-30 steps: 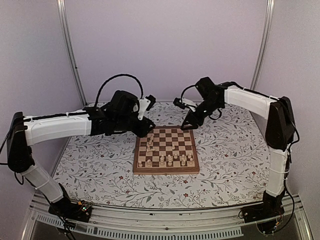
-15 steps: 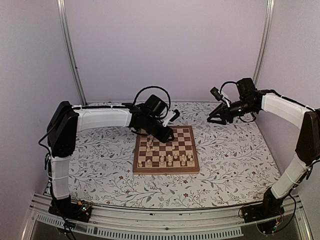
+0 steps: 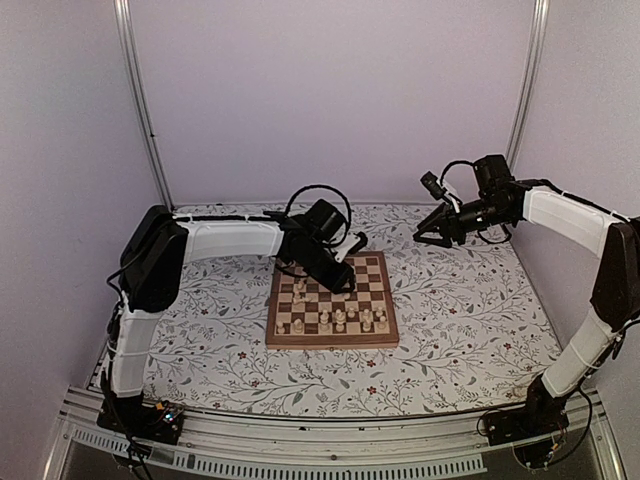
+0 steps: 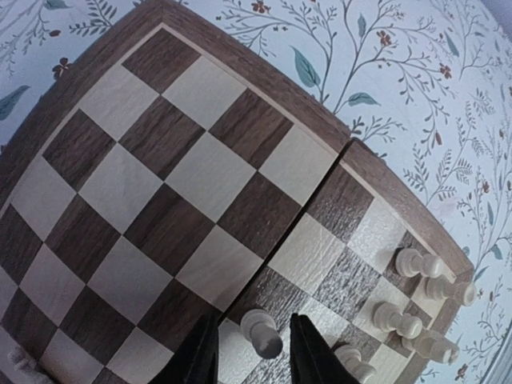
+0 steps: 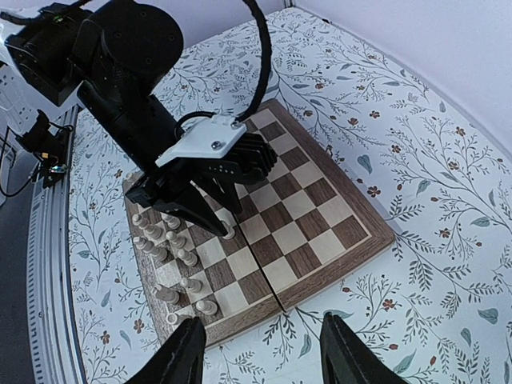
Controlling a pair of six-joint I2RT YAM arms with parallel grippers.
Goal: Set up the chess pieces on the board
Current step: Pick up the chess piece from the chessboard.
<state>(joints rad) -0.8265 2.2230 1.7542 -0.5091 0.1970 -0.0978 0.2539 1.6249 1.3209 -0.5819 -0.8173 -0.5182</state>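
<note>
The board (image 3: 331, 342) lies mid-table, also in the left wrist view (image 4: 240, 60) and the right wrist view (image 5: 376, 240). Several pale chess pieces (image 3: 340, 320) stand on its near rows. More of them show in the wrist views (image 4: 416, 264) (image 5: 160, 240). My left gripper (image 3: 337, 282) (image 5: 214, 218) reaches low over the board's middle. Its fingers (image 4: 204, 352) straddle one upright pawn (image 4: 264, 336) (image 5: 230, 233), with a slim gap on each side, so this gripper (image 4: 254, 318) is open. My right gripper (image 3: 420, 238) (image 5: 262, 320) hovers open and empty beyond the board's far right corner.
A floral table cover (image 3: 460, 300) surrounds the board. Metal frame posts (image 3: 140, 100) rise at the back corners against pale walls. The left arm's black cable (image 3: 320, 192) loops above the board's far edge.
The left arm swung in over the board, came down around the pawn and narrowed its jaws. The right arm drew back from the board's far edge to the far right.
</note>
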